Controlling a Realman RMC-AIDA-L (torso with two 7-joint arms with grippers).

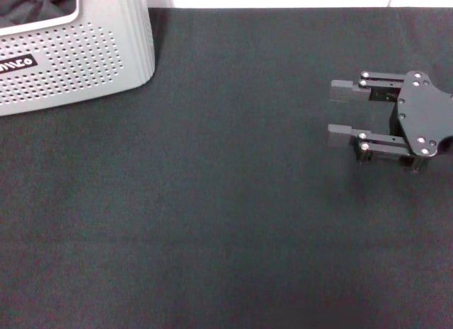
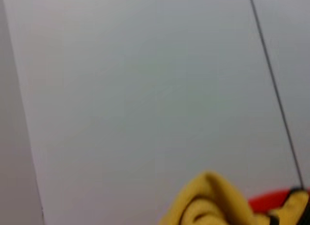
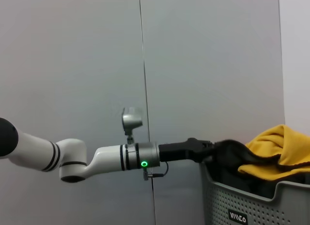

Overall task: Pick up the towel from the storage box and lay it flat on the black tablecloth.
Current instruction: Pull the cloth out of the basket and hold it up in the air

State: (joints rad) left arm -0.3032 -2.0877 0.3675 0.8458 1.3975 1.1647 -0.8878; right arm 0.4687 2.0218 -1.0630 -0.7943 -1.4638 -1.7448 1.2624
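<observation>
The towel [image 3: 278, 148] is at the storage box [image 3: 256, 205], bunched yellow-side-out and raised just above the rim. The left end effector [image 3: 220, 155] reaches in over the box's near wall and meets the cloth there. It looks as if it has hold of a fold, but its fingers are buried in fabric, so I cannot tell whether they are closed on it or only pushed in.

The right end effector [image 1: 345, 113] waits well away from the box, raised over the black tablecloth [image 1: 212, 223] that covers the bench, its fingers parted and holding nothing.

What worries me, judging from here:

- If only a thin fold is held, the towel could slip back into the box as it rises.
- A trailing edge or the corner loop may drag across the rim and tug the light box along the bench, or tip it.
- Coming out bunched like this, the towel will likely land crumpled unless the right end effector takes a second edge to spread it.
- Carried towards the open cloth beyond the box, a hanging corner could snag the waiting end effector.
</observation>
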